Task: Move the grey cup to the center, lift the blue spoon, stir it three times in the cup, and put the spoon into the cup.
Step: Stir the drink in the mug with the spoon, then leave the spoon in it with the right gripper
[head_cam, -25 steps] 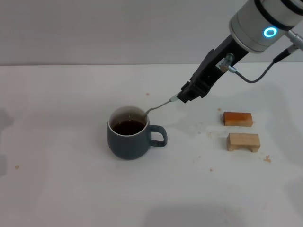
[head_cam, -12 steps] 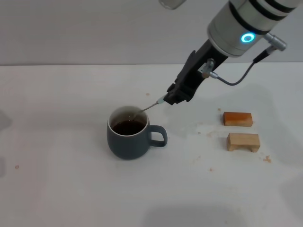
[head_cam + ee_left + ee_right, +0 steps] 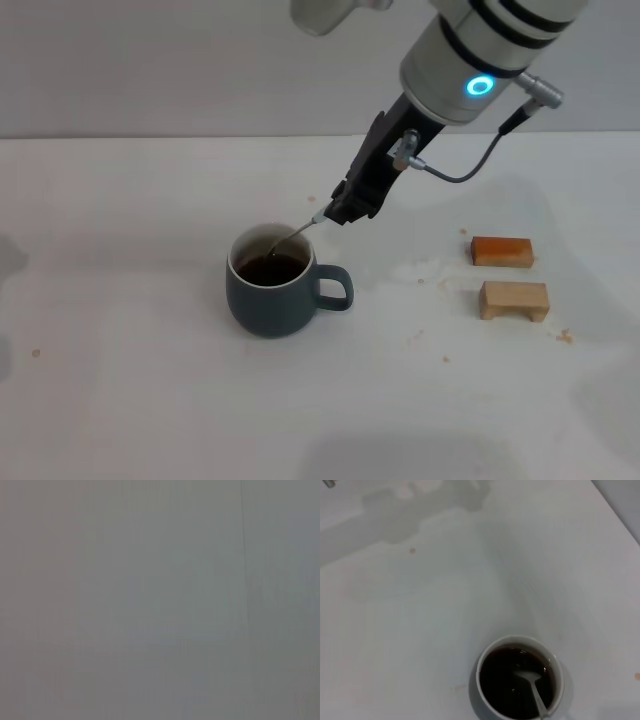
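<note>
One grey cup (image 3: 270, 295), one blue spoon (image 3: 295, 233), two wooden blocks (image 3: 513, 300).

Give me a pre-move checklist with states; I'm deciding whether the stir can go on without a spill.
1. Spoon bowl in the liquid: ok, the blue spoon dips into the dark drink.
2. Grip on the spoon: ok, the right gripper holds its handle end above the rim.
3. Cup upright: ok, the grey cup stands flat on the table.
4. Liquid below the rim: ok, white wall shows above it.
5. Wooden blocks out of the way: ok, apart from the cup, on its handle side.
6. Left arm's whereabouts: cannot tell.
</note>
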`<state>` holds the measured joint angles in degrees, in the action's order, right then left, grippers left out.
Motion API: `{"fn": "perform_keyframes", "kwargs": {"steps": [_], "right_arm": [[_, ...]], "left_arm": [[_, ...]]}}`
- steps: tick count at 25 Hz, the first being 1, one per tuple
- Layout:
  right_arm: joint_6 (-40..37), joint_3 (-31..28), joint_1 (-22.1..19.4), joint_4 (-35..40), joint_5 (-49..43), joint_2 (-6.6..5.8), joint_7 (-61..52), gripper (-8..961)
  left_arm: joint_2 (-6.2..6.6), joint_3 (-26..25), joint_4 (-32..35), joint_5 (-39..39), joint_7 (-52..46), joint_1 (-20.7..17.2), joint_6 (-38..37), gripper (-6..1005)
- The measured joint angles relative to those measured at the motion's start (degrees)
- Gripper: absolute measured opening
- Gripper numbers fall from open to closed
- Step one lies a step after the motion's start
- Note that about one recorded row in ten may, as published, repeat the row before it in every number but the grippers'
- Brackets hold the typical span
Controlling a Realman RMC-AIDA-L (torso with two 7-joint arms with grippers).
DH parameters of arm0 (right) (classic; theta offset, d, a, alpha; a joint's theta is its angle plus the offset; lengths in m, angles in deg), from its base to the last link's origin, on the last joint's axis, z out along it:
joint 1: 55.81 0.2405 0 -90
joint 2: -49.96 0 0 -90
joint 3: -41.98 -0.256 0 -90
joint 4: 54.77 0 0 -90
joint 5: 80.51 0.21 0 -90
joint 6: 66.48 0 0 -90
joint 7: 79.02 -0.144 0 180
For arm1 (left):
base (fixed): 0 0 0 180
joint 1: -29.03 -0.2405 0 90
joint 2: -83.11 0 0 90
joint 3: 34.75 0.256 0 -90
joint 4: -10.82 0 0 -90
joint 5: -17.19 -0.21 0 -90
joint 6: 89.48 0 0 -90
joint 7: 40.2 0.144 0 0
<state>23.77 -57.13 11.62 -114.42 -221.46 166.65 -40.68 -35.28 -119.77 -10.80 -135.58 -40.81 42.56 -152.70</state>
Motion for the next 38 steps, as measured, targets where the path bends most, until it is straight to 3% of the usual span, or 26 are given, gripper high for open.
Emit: {"fn": "perform_keyframes", "kwargs": {"steps": [15, 38], "right_arm": [[-5.09, 0.24, 5.48, 9.5, -1.81, 2.02, 2.0, 159], [-10.0, 4.31, 5.18, 15.63, 1.62, 2.27, 1.77, 160]], "left_arm": [[0.26, -0.22, 0.56, 0.15, -0.01, -0.22, -1.14, -2], [0.36, -0.05, 2.15, -0.15, -0.1, -0.2, -3.12, -2]]}}
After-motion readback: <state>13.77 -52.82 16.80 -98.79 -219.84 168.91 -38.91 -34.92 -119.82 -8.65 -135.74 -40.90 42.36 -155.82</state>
